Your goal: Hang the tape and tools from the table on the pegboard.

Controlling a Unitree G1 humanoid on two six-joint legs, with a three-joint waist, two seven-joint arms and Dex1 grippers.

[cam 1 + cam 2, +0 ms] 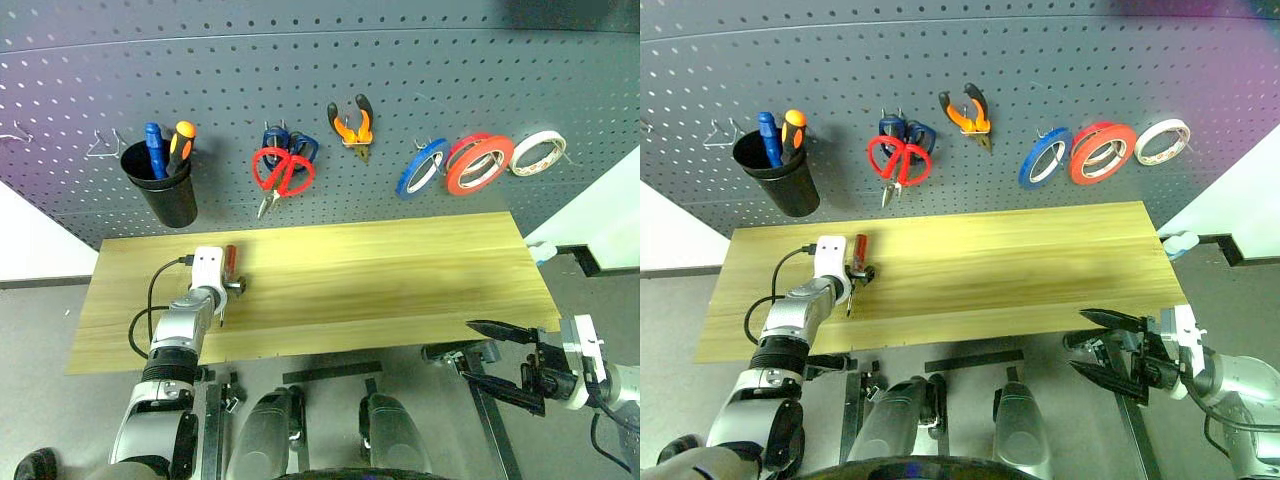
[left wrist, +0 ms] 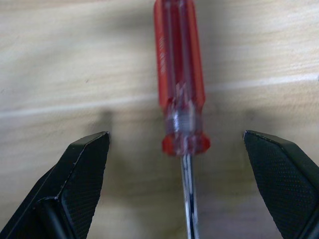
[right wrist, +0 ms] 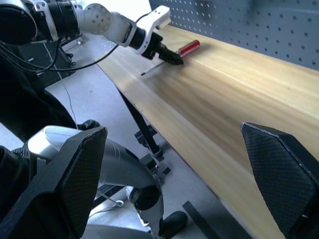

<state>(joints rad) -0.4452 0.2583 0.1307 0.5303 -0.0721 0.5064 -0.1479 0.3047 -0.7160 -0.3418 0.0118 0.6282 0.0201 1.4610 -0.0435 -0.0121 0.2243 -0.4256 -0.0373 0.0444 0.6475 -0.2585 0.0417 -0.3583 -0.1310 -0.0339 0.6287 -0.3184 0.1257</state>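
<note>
From the head views I saw the screwdriver [image 1: 229,262] lying on the table [image 1: 400,280], my left gripper [image 1: 232,290] over it. At the left wrist, its fingers [image 2: 79,179] stood apart astride the shaft. My right gripper [image 3: 174,174] was spread wide off the table's edge, holding nothing.
</note>
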